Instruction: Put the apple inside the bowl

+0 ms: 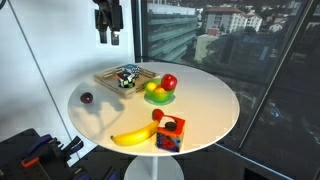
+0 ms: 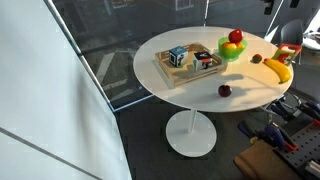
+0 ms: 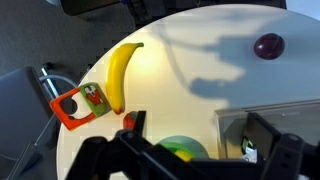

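Hanging high over the white table (image 1: 205,100), your claw (image 1: 108,40) is spread wide and grips nothing (the wrist view shows both fingers well apart). Under it, a little to one side, sits the wooden tray (image 1: 108,78). The banana (image 3: 122,75) lies farther out from the claw, near the table's edge. Nearly beneath the claw is the green bowl (image 1: 158,102); the apple (image 1: 169,82) seems to rest inside, against yellow fruit (image 1: 153,90), though the views are small. The maroon ball (image 3: 268,45) lies well apart.
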Robot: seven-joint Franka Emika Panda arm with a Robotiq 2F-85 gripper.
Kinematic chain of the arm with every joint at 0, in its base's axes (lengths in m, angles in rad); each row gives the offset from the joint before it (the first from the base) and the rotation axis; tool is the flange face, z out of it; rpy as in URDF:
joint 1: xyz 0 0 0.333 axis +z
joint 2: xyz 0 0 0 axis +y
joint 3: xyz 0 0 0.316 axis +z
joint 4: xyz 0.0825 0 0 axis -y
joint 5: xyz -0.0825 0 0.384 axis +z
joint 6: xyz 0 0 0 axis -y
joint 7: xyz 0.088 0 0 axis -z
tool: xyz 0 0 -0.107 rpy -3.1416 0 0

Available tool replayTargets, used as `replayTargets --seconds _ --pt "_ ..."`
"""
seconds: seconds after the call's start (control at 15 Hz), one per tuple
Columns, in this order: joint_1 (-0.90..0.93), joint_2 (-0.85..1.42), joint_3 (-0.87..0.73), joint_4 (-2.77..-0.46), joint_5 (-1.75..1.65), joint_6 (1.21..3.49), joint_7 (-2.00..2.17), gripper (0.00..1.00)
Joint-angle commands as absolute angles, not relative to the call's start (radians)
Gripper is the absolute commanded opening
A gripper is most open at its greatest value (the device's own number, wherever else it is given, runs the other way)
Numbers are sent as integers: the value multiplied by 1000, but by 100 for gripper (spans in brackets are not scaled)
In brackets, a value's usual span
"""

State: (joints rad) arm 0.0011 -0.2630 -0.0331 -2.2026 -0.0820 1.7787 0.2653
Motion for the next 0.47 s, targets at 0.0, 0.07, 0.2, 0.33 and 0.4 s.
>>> replayTargets --seconds 0.0,0.07,0.2,0.33,0.4 --pt "-15 -340 -23 -2268 -67 1810 225 100" --pt "-18 -296 -16 -2228 -77 1787 248 100" --pt "-19 -303 -14 -2234 -77 1787 248 100" --pt "-19 -298 -13 -2234 -77 1787 248 100" --pt "-18 -295 -13 -2234 -78 1787 248 100"
